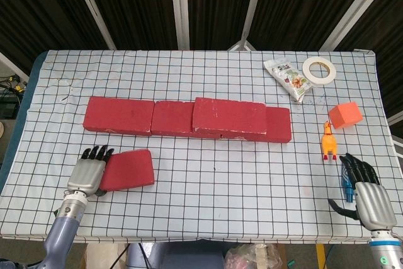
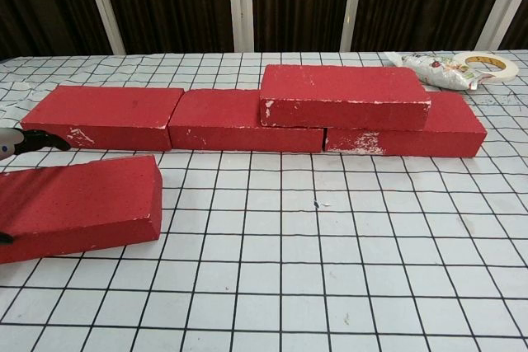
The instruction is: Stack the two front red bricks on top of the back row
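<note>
L robot hand (image 1: 90, 171) at left end of front red brick (image 1: 128, 169), fingers over its edge; grip unclear, can't tell if holding. Brick lies flat on surface (image 1: 214, 193), near front-left, apart from back row (image 1: 119, 116). Other red brick (image 1: 229, 118) already atop back row, right of centre. R robot hand (image 1: 365, 193) empty, fingers spread, front-right beside yellow chicken toy (image 1: 328, 140).

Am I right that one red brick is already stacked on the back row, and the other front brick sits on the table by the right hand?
Not quite. The stacked brick does sit on the back row, but the remaining front brick lies by the left hand, not the right. The head view shows it; the right hand is at the far side, near no brick.
</note>
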Action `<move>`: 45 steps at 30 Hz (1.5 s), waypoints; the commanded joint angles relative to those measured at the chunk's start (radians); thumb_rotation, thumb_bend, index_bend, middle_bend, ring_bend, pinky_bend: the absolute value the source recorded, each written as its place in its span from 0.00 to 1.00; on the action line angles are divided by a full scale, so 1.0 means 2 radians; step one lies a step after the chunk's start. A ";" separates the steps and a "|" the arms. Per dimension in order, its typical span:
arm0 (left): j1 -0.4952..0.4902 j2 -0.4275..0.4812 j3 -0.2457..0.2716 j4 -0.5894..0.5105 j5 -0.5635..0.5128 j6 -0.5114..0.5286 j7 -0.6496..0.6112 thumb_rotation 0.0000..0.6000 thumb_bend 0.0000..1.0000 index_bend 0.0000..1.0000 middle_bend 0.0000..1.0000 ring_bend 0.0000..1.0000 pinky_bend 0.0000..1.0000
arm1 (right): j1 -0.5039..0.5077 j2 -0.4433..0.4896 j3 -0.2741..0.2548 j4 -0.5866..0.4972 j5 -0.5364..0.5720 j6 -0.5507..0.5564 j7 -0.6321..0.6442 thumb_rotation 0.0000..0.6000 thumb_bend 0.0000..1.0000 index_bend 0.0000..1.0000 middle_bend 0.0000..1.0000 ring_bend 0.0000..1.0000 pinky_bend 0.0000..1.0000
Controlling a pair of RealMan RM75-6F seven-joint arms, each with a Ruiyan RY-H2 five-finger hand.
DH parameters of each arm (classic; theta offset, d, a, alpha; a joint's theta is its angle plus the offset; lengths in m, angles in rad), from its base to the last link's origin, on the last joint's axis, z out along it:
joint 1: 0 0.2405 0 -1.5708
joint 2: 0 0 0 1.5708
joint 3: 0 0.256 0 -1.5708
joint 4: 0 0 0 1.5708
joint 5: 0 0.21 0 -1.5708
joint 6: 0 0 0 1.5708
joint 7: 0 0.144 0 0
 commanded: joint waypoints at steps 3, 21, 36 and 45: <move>-0.005 -0.008 -0.001 0.009 -0.012 0.002 0.001 1.00 0.00 0.00 0.00 0.00 0.11 | 0.000 0.000 0.002 0.000 0.003 -0.003 -0.002 1.00 0.24 0.05 0.00 0.00 0.00; -0.022 -0.024 -0.007 0.035 -0.039 0.003 -0.001 1.00 0.00 0.05 0.15 0.05 0.15 | -0.002 -0.004 0.010 -0.002 0.014 -0.010 -0.010 1.00 0.24 0.05 0.00 0.00 0.00; -0.029 -0.033 -0.009 0.047 -0.027 0.018 -0.003 1.00 0.00 0.20 0.22 0.06 0.15 | -0.006 -0.004 0.013 -0.005 0.014 -0.008 -0.010 1.00 0.24 0.05 0.00 0.00 0.00; -0.035 0.025 -0.016 -0.034 0.009 0.025 -0.006 1.00 0.02 0.24 0.23 0.06 0.15 | -0.006 -0.004 0.015 -0.006 0.019 -0.011 -0.011 1.00 0.24 0.05 0.00 0.00 0.00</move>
